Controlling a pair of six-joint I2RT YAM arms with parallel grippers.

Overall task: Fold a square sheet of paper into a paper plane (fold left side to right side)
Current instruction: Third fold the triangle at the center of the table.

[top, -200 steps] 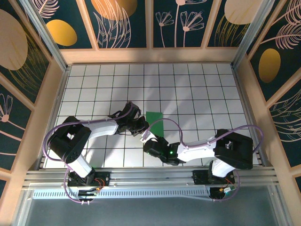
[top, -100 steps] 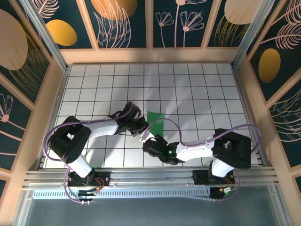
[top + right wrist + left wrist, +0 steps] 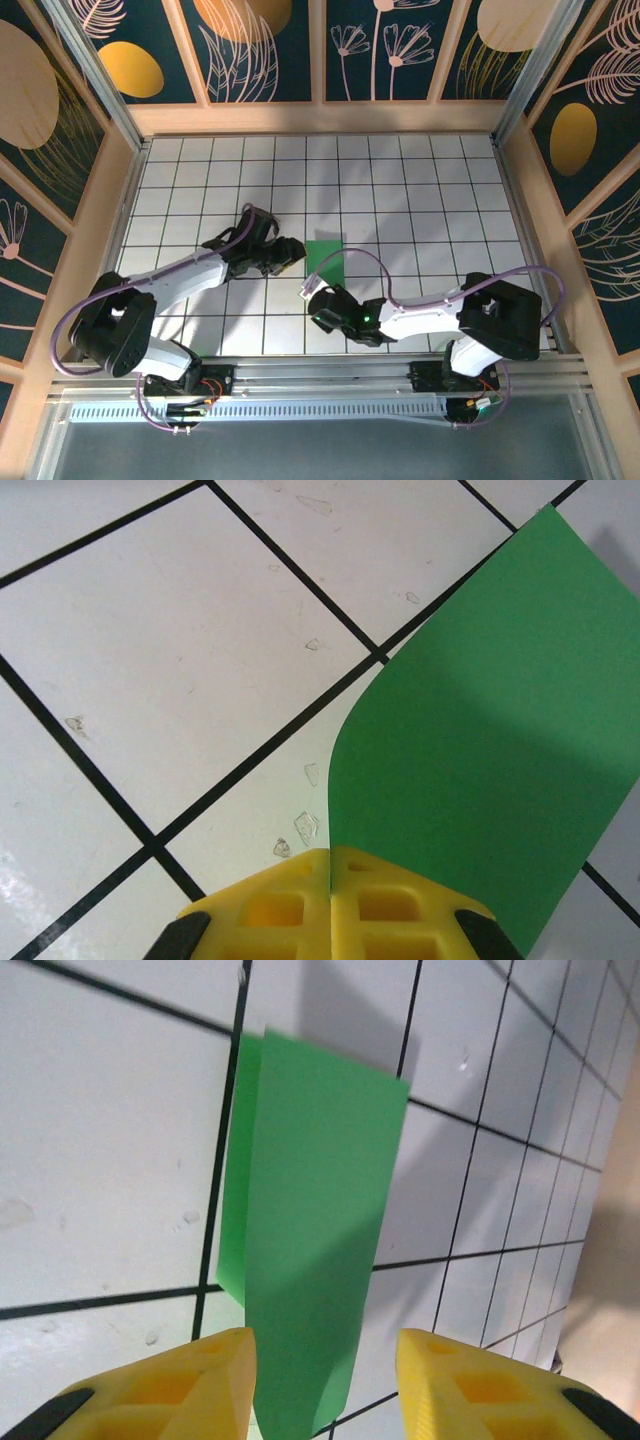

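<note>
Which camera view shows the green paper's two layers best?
Left wrist: both layers of the paper show, offset at its left edge. Right wrist shows a curved part in the shut right pincer; top shows a green patch.

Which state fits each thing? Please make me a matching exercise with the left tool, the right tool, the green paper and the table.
Things:
1. left tool
2. right tool
3. green paper
4. table

States:
a. white tiles with black lines
b. shut on the paper's edge
c. open
d. bent over, not lying flat

Pairs: 1-c, 2-b, 3-d, 4-a
</note>
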